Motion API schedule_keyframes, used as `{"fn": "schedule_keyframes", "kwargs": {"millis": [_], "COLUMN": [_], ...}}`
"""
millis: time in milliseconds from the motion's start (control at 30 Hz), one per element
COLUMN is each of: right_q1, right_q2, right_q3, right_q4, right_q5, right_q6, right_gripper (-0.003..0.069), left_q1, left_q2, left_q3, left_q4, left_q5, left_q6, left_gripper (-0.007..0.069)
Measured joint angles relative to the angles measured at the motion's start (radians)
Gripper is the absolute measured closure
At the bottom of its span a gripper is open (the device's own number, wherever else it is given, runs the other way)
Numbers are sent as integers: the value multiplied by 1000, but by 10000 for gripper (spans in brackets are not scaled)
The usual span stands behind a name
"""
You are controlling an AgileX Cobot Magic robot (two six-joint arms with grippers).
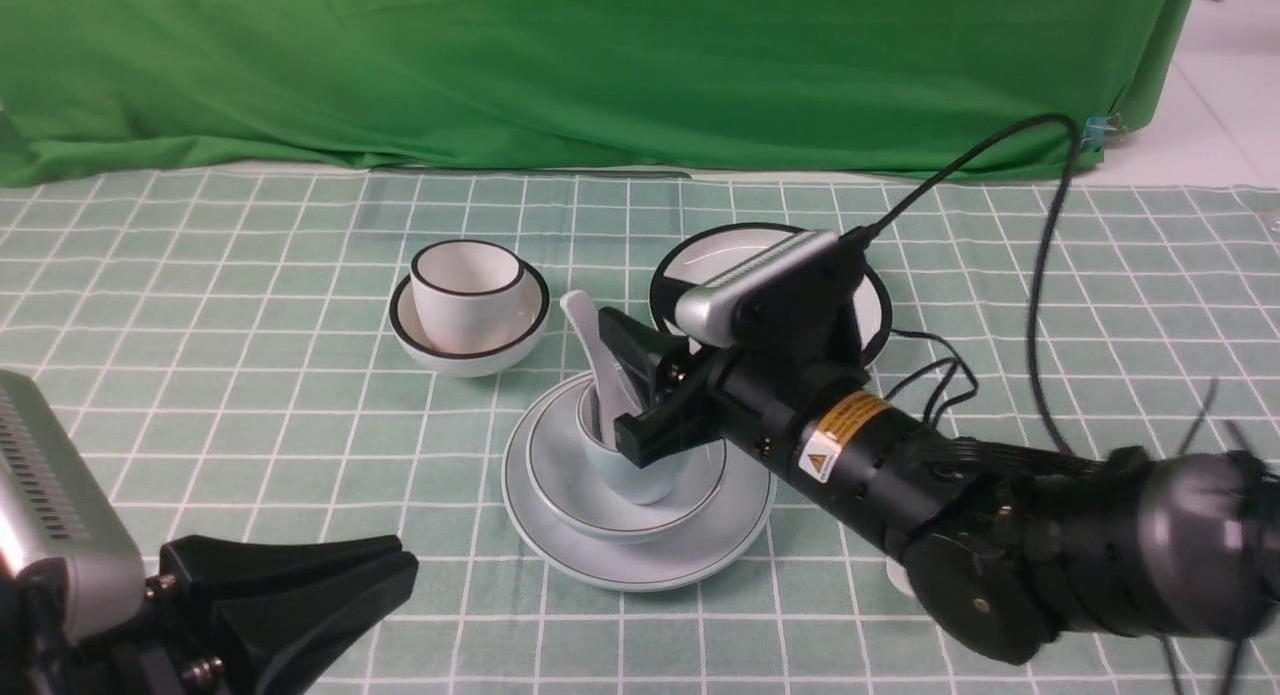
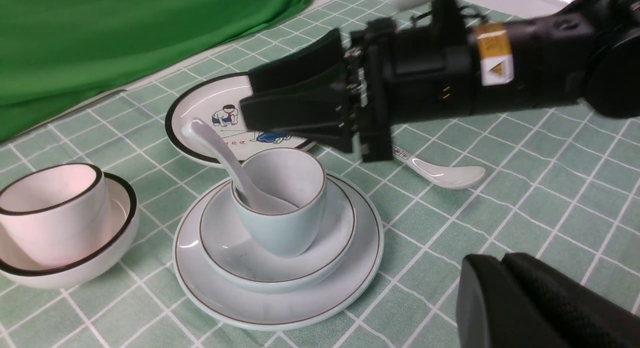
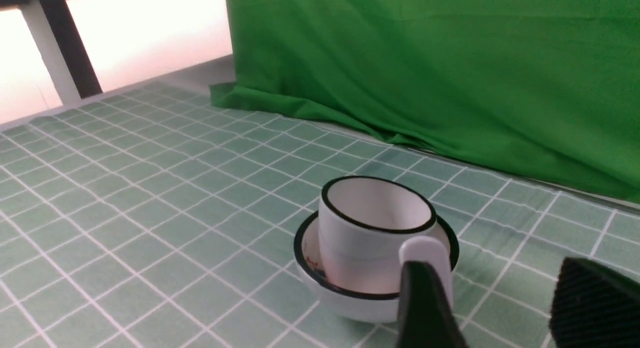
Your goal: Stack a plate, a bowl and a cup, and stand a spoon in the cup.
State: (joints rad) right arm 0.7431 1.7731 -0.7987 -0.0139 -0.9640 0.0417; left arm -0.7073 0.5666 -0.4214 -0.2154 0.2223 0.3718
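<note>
spoon leaning in cup (stacked), right gripper jaws apart

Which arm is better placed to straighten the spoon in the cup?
Right. The right gripper hangs open beside the spoon handle, next to the cup. The left gripper sits raised, close to the robot, far from both.

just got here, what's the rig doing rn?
The right arm's tool is open beside the handle of the spoon, not gripping it. The spoon stands leaning in the cup, which sits in the bowl on the plate, so the stack looks complete. The left tool sits raised, close to the front camera, shut and holding nothing.
</note>
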Motion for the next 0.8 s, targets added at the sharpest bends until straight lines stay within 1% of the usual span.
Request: {"fn": "schedule_keyframes", "kwargs": {"millis": [33,167,267,333,367,400,433,467,533,567,600,667,733,800], "right_q1": [1,10,29,37,41,42,43,44,47,47,47,47,47,47], "right_q2": [-40,-221,-380,-464,-515,-573,-591,-660,-746,-761,-794,-837,-896,-930], "right_q3": [11,29,29,30,30,30,30,30,33,34,37,46,77,108], "right_q4": [-8,-37,-49,-51,-51,-52,-52,-52,-52,-52,-52,-51,-51,-51], "right_q5": [38,271,498,629,714,814,831,964,1143,1171,1235,1301,1354,1367], "right_q6": [0,4,3,3,3,3,3,3,3,3,3,3,19,35], "right_gripper": [271,271,271,284,305,340,347,412,504,527,562,603,634,640], "left_q1": [0,0,0,0,0,0,0,0,0,0,0,0,0,0], "left_q2": [0,0,-1,-7,-15,-30,-36,-65,-142,-148,-189,-235,-293,-325], "left_q3": [0,0,0,0,0,0,0,0,4,5,17,40,84,118], "left_q4": [0,0,-10,-25,-34,-48,-52,-70,-86,-88,-91,-93,-97,-105], "left_q5": [-1,-17,-31,-31,-31,-30,-30,-20,11,13,23,27,18,-7], "left_q6": [0,0,0,0,0,0,0,0,0,0,0,0,0,0], "left_gripper": [613,613,613,613,613,613,613,613,613,613,613,613,613,613]}}
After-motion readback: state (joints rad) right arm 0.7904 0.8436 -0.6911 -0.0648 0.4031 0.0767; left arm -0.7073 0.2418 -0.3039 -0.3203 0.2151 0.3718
